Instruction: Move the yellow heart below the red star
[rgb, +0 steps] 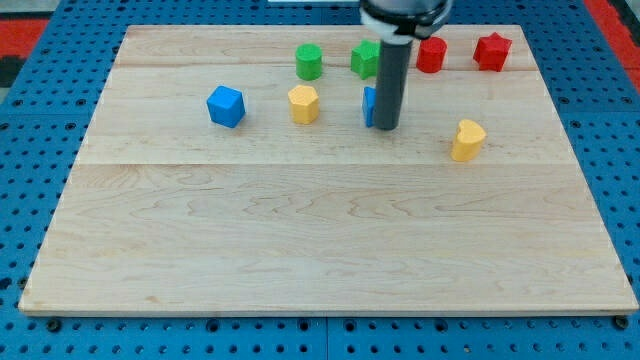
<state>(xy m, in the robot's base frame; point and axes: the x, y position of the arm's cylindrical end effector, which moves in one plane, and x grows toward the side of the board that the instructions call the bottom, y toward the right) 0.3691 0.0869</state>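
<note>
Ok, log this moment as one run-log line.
tip: against blue block, left of yellow heart, apart | red star: top right | heart: below-left of star, not yet under it

yellow heart (467, 139) lower-left of red star (491, 50)

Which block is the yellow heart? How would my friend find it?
Look at the wooden board, toward its right side. Below the red star sits the yellow heart, alone, right of my tip. The other yellow block is six-sided and further left.
</note>
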